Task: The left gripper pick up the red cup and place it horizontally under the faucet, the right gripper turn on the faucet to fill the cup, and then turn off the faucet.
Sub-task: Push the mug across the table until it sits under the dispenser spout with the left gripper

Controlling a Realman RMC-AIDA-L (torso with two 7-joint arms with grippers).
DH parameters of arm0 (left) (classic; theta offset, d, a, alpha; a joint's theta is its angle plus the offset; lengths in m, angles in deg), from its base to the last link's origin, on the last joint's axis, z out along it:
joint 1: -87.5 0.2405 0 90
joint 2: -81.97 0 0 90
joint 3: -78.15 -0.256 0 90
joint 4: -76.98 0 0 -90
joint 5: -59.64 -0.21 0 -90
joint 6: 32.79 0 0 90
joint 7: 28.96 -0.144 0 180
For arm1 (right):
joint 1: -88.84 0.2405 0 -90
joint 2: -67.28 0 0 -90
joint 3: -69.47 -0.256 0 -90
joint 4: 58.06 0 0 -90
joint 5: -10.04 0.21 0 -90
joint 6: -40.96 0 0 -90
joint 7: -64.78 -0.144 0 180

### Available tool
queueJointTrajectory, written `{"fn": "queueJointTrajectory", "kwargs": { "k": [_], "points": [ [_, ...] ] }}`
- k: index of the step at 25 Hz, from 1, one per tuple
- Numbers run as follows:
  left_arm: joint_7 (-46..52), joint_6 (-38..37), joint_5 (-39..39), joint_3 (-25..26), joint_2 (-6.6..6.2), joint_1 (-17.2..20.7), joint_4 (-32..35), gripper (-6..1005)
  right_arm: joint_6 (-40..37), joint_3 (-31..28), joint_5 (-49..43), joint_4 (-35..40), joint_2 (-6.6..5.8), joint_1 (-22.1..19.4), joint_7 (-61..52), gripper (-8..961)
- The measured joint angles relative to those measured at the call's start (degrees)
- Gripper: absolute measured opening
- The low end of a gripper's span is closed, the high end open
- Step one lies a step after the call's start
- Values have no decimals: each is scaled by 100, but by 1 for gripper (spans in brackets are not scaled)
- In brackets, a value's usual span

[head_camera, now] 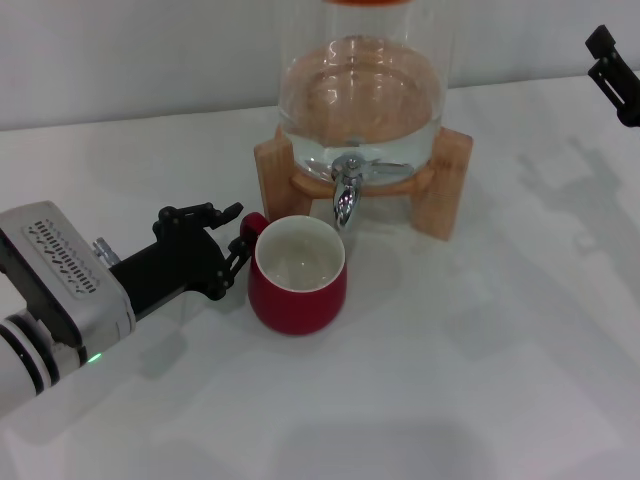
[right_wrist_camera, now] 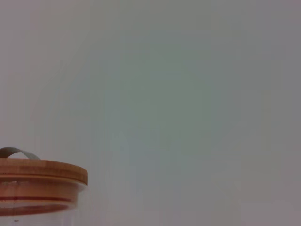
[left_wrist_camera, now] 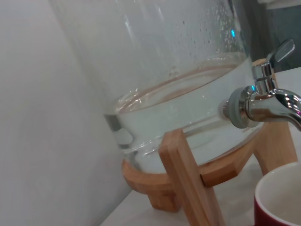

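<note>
From the counter's left edge the left end effector (head_camera: 232, 243), a black jointed two-finger claw on a silver-grey vented housing, reaches rightward, its fingers narrowed around the small loop handle of the squat dark-red ceramic cup (head_camera: 297, 274). The cup stands upright on the white counter (head_camera: 480, 380), directly right of that claw and just below the spout of the shiny chrome faucet (head_camera: 346, 192) on the clear glass dispenser (head_camera: 360, 95). At the far right edge the right end effector (head_camera: 612, 72) hangs raised, well apart from the lever; it is wide open.
</note>
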Motion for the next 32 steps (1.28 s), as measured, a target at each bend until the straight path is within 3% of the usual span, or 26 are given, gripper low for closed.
{"fn": "queueJointTrajectory", "kwargs": {
  "k": [32],
  "points": [
    [33,-12,-37,-105,17,0,-36,338,-13,53,0,0,0,10,0,821]
  ]
}}
